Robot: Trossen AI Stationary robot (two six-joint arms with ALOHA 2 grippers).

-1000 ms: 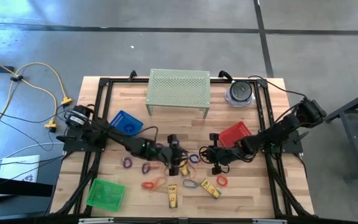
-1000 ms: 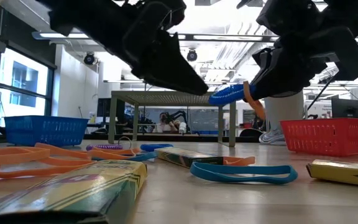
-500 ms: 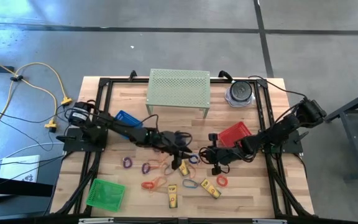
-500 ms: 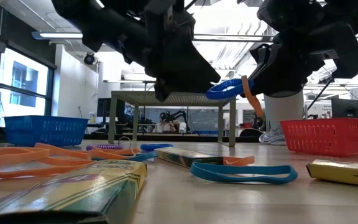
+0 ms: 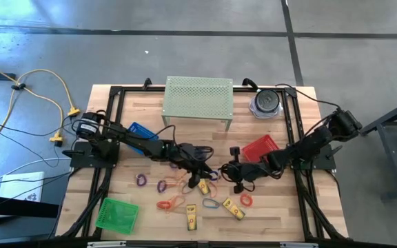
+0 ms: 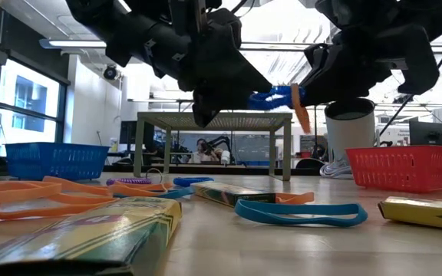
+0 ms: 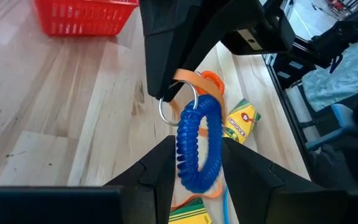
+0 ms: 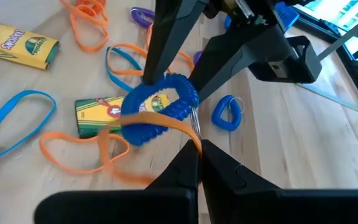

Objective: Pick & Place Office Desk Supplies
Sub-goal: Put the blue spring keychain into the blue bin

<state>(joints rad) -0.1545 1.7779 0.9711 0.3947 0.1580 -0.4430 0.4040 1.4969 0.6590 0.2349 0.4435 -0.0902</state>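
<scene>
A blue coiled loop (image 7: 197,146) with a metal ring (image 7: 166,112) and an orange band (image 8: 160,126) hangs above the middle of the table between my two grippers. My left gripper (image 7: 197,155) comes from the table's left and is part open around the coil. My right gripper (image 8: 194,149) comes from the right and is shut at the ring end. Below them, loose loops (image 5: 211,204) in purple, blue, red and orange lie flat on the wood, and so do yellow boxes (image 5: 191,218). My left gripper has the blue coil's body (image 7: 188,162) between its two part-open fingers, one finger on each side of the loop. The fingers slant down from the table's left. The coil is lifted clear of the table. My right gripper has its shut fingertips on the metal ring (image 8: 194,124) and the orange band's end (image 8: 194,142) at the coil's right end. The fingers slant down from the table's right. The band's free part (image 6: 301,115) hangs slack below.
A red basket (image 5: 260,148) stands just behind my right arm. A blue basket (image 5: 140,131) stands by my left arm, and a green basket (image 5: 118,213) at the near left. The pale green perforated stand (image 5: 198,98) and a round container (image 5: 266,103) stand at the far edge.
My left gripper has swung a little toward the table's right and far edge and rolled about its own line, still part open, now around the blue coil. The coil has risen slightly and turned, and the orange band now hangs straighter. My right gripper has kept its place.
</scene>
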